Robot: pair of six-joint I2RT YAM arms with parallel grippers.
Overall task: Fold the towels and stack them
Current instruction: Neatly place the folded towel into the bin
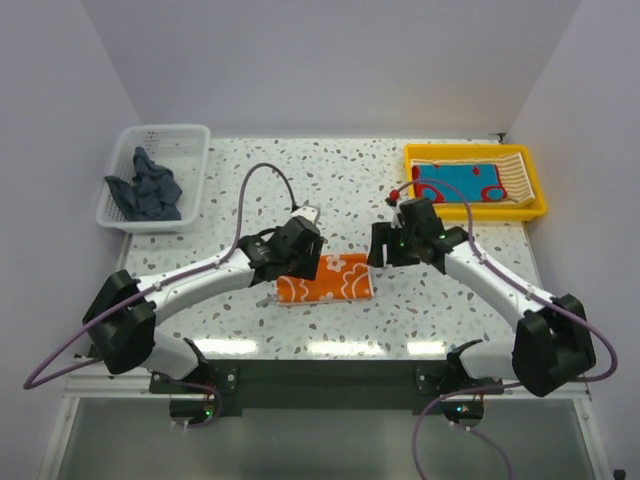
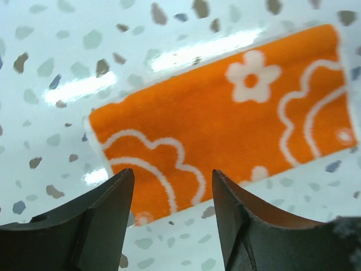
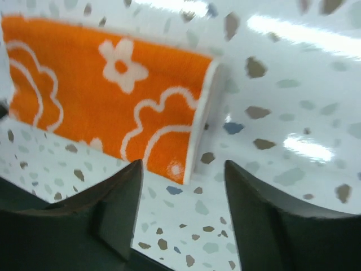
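Note:
A folded orange towel (image 1: 325, 279) with white flower prints lies flat mid-table, also in the left wrist view (image 2: 225, 124) and the right wrist view (image 3: 107, 96). My left gripper (image 1: 303, 258) hovers over its left end, open, with nothing between the fingers (image 2: 172, 180). My right gripper (image 1: 383, 252) is just off its right end, open and empty too (image 3: 183, 169). A teal towel with red marks (image 1: 462, 183) lies on a tan-and-white striped towel (image 1: 515, 178) in the yellow tray. A crumpled dark blue-grey towel (image 1: 148, 190) sits in the white basket.
The white mesh basket (image 1: 165, 131) stands at the back left corner and the yellow tray (image 1: 480, 213) at the back right. The speckled table (image 1: 350, 180) ends at walls on the left, back and right. Both arms' cables arch above the table.

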